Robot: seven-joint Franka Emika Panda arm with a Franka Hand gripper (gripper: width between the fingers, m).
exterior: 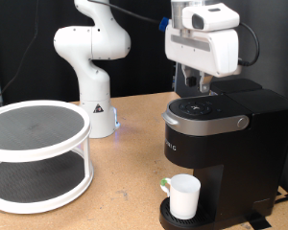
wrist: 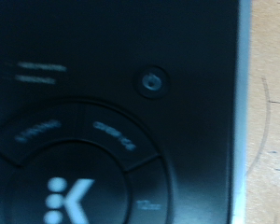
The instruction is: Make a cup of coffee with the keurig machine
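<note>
The black keurig machine stands at the exterior view's right, lid closed. The white cup with a green mark on its handle sits on the round drip tray under the spout. My gripper hangs straight down over the machine's top, fingertips at or just above the button panel. The wrist view is filled by that panel up close: the round dial with the white K logo, segment buttons and a small power button. No fingers show there.
A white two-tier round rack stands at the exterior view's left. The arm's white base rises behind it. The wooden table lies between rack and machine.
</note>
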